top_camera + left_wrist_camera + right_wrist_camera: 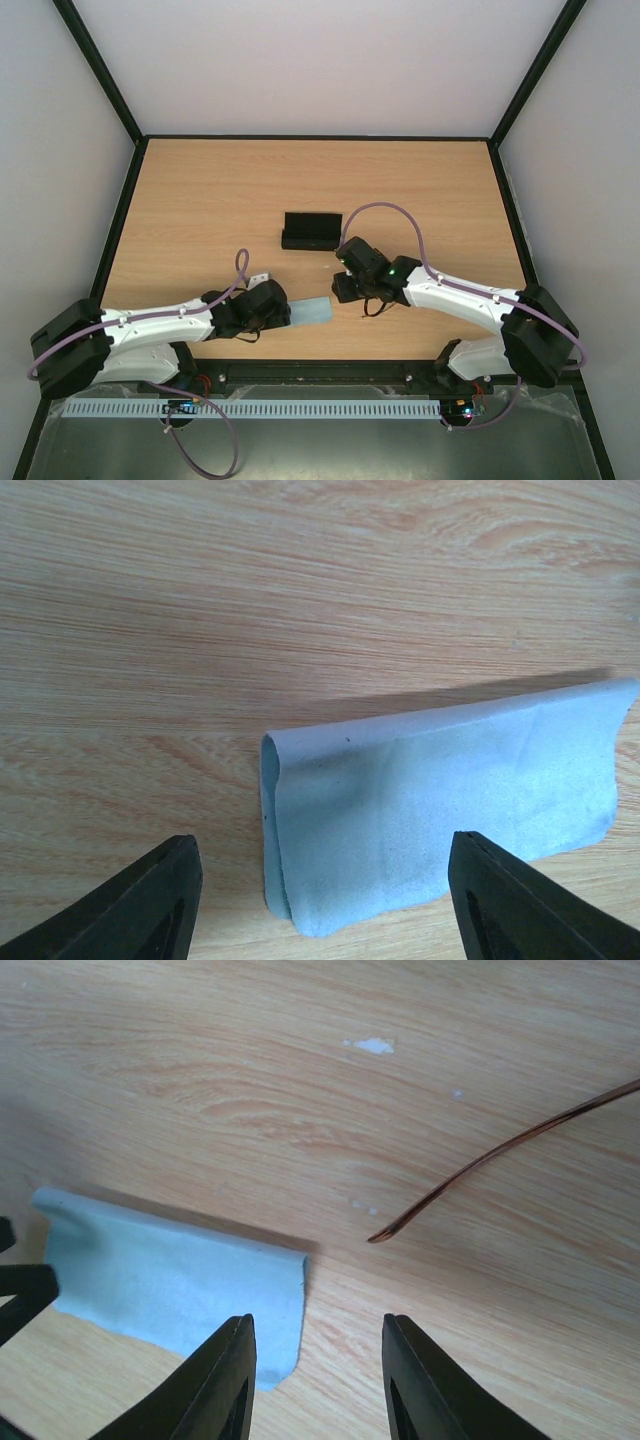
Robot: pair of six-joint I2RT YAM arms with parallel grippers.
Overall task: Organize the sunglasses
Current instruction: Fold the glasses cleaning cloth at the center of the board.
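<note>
Of the sunglasses, only one thin reddish-brown temple arm [480, 1165] shows clearly, curving over the table right of my right gripper [320, 1385]. In the top view their frame [377, 306] is mostly hidden under the right wrist. A folded light blue cloth [430, 790] lies flat on the wood between the two grippers. My left gripper [320, 910] stands open astride its folded end, with neither finger touching it. My right gripper is open too, and the cloth's [170, 1280] other end lies beside its left finger [220, 1380]. The black case [310, 231] stands farther back.
The wooden table [200, 200] is walled by a black frame on the left, back and right. Both arms reach in low from the near edge and meet at the cloth [314, 311]. Small white specks [372, 1046] mark the wood.
</note>
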